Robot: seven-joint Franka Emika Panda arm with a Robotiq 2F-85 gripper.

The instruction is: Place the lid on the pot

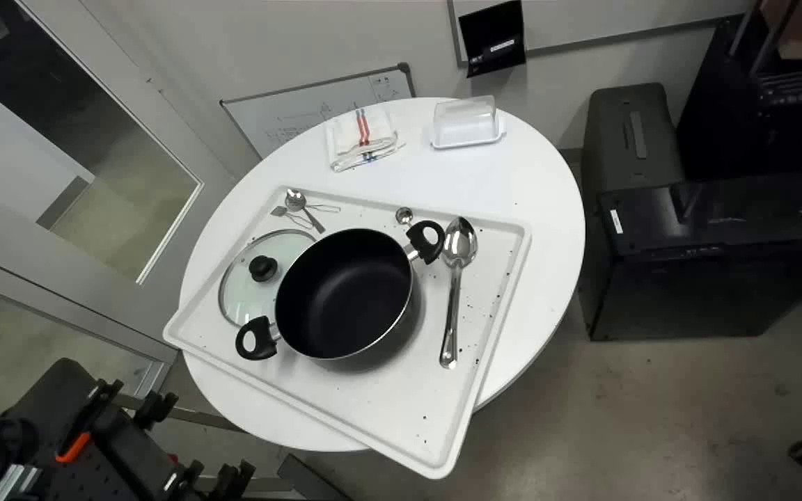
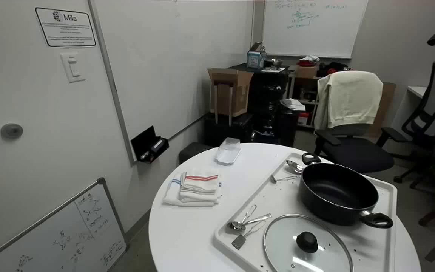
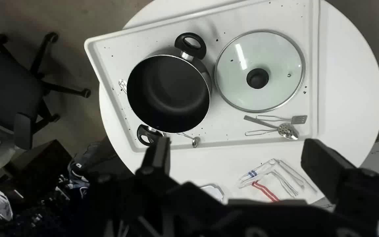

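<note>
The lid is a clear glass disc with a metal rim and black knob. It lies flat, knob up, on the white tray (image 1: 373, 400) in both exterior views (image 1: 251, 296) (image 2: 304, 243) and in the wrist view (image 3: 257, 78). The black pot (image 1: 345, 296) stands upright and uncovered beside the lid. It also shows in an exterior view (image 2: 334, 189) and in the wrist view (image 3: 169, 93). In an exterior view the pot hides part of the lid. My gripper (image 3: 236, 144) is open and empty, above the table. The gripper is out of view in both exterior views.
A large metal spoon (image 1: 460, 243) lies beside the pot, partly hidden in the wrist view. Several small utensils (image 3: 286, 130) lie near the lid. A folded striped towel (image 2: 200, 189) and a clear-covered dish (image 1: 467, 124) sit on the round white table (image 1: 551, 209) beyond the tray.
</note>
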